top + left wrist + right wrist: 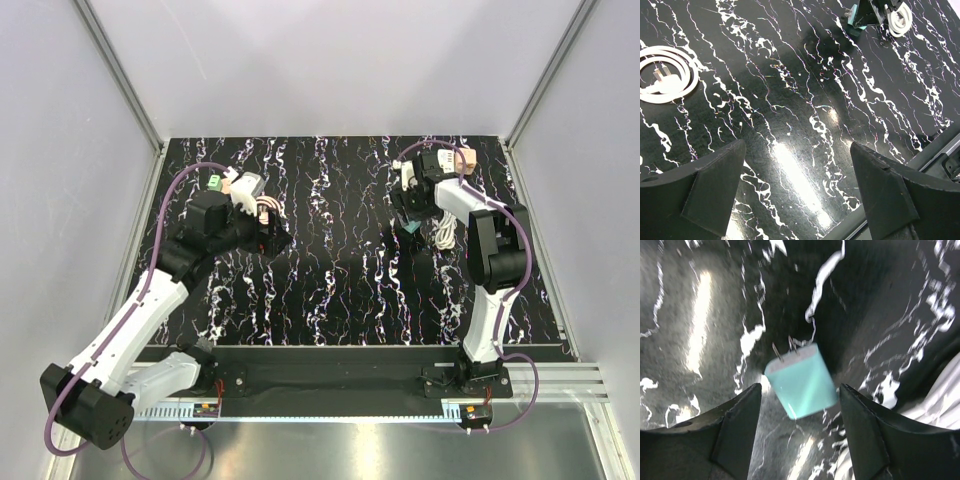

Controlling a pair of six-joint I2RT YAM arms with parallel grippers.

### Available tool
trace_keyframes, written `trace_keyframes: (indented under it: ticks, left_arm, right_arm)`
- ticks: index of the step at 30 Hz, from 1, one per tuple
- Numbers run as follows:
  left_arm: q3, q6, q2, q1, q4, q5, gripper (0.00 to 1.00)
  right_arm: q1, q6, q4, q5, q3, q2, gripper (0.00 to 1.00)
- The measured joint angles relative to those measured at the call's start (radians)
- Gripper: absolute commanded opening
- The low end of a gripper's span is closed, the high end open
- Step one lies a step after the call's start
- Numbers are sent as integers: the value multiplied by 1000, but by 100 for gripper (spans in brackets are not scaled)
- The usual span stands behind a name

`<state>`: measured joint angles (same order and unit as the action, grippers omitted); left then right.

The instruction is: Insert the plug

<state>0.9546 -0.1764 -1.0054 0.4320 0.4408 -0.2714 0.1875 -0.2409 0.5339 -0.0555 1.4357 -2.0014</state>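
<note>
A teal blocky plug [801, 385] with two metal prongs lies on the black marbled table, prongs pointing away from the right wrist camera. My right gripper [800, 390] hangs low over it, open, one finger on each side with a gap to both, so nothing is held. From above, the teal plug [408, 228] peeks out under the right gripper [410, 212] at the table's back right. It also shows as the plug [854, 19] in the left wrist view. My left gripper [797, 187] is open over bare table, seen as the left gripper [275, 240] at the back left.
A white coiled cable [665, 75] with its own pronged plug lies by the left gripper. Another white cable bundle [445, 235] sits just right of the teal plug. The table's near metal edge [935, 145] runs well away from the left gripper.
</note>
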Motion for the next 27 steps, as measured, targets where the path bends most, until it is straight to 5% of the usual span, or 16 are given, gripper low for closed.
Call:
trace_keyframes:
  ticks: [17, 20, 25, 27]
  left_arm:
    - [0, -20, -35, 0, -5, 4, 89]
    - [0, -28, -51, 0, -8, 0, 89]
    - [0, -42, -71, 0, -10, -14, 89]
    - [1, -55, -81, 0, -11, -28, 85]
  right_arm:
    - [0, -68, -88, -83, -60, 0, 68]
    - [0, -80, -70, -100, -64, -1, 57]
    - [2, -79, -64, -126, -64, 1, 13]
    - [15, -67, -57, -126, -64, 9, 4]
